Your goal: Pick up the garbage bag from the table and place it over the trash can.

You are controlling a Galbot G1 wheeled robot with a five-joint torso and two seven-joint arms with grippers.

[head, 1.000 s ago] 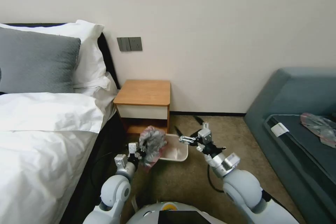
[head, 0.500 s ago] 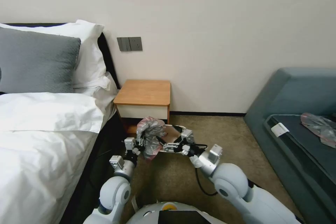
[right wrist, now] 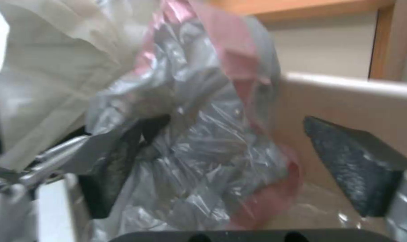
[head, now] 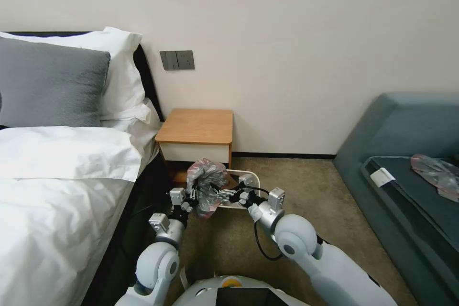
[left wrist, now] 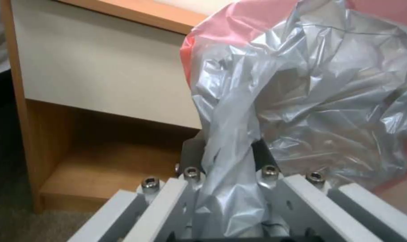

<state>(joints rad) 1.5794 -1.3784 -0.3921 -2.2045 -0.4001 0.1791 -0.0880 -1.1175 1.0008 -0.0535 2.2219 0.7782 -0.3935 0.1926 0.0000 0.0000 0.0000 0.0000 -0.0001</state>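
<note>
The garbage bag (head: 206,186) is a crumpled grey film bunch with a pink-red rim, held in the air just in front of the table (head: 197,126). My left gripper (head: 192,197) is shut on a twisted fold of the garbage bag (left wrist: 302,101), which runs between its fingers (left wrist: 190,158). My right gripper (head: 216,195) reaches in from the right and stands open, its two dark pads (right wrist: 351,168) on either side of the bag (right wrist: 203,144). The trash can (head: 253,178) stands on the carpet right behind the bag, its cream rim (right wrist: 347,85) showing.
A bed with white linen (head: 62,186) runs along the left, close to my left arm. A grey-blue sofa (head: 401,153) at the right carries another pinkish plastic bag (head: 435,171). Open carpet (head: 296,186) lies between the trash can and the sofa.
My right arm has swung left, bringing its open gripper from beside the trash can up to the bag. The left gripper lifted the bag slightly, then held still.
</note>
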